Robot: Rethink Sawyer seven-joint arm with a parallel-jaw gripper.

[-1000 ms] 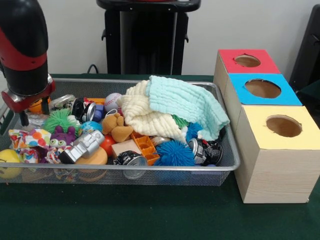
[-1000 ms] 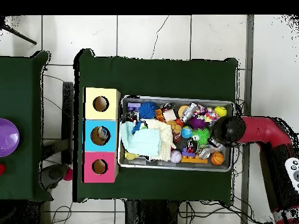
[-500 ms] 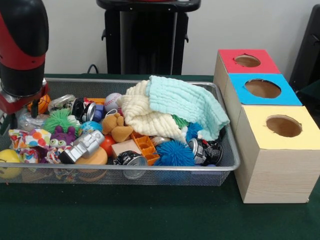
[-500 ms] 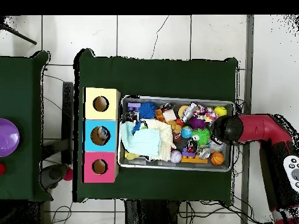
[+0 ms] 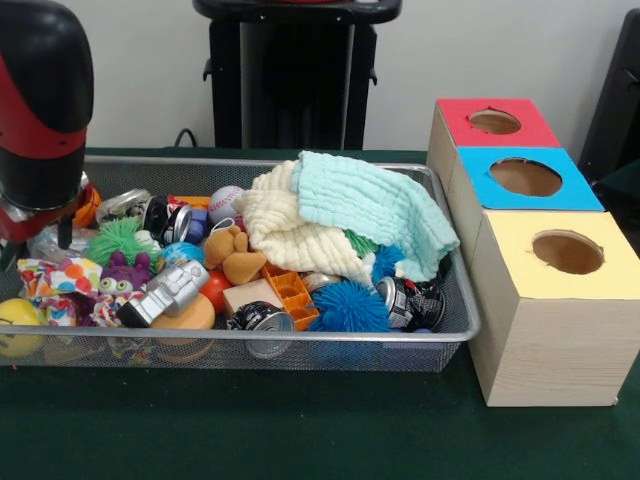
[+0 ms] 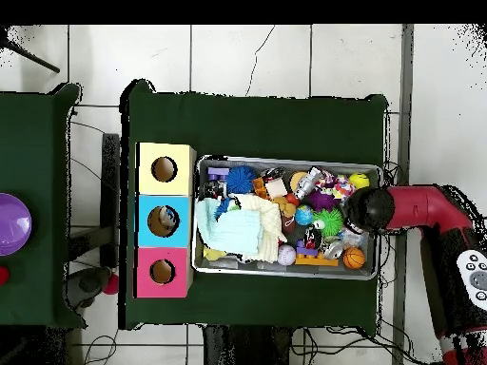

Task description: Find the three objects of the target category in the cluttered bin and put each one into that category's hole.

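Observation:
A wire mesh bin (image 5: 455, 300) (image 6: 202, 163) holds a heap of toys, cans and balls. My gripper (image 5: 35, 245) hangs open over the bin's left end in the front view, with nothing between its fingers. Just behind the arm sits an orange basketball (image 5: 88, 203). A green spiky ball (image 5: 120, 240) lies close to the right of the gripper. Three boxes with holes stand right of the bin: red (image 5: 497, 122), blue (image 5: 525, 177) and yellow (image 5: 567, 252). In the overhead view the arm's head (image 6: 369, 209) hides the gripper.
Cream and mint towels (image 5: 350, 215) cover the bin's middle and right. Around them lie a baseball (image 5: 226, 203), a teddy bear (image 5: 232, 255), a silver robot toy (image 5: 170, 290), a blue spiky ball (image 5: 348, 307), cans (image 5: 262, 320) and a yellow ball (image 5: 15, 325).
The arm has shifted left along the bin's end in the front view and dropped a little. Nothing in the bin has moved.

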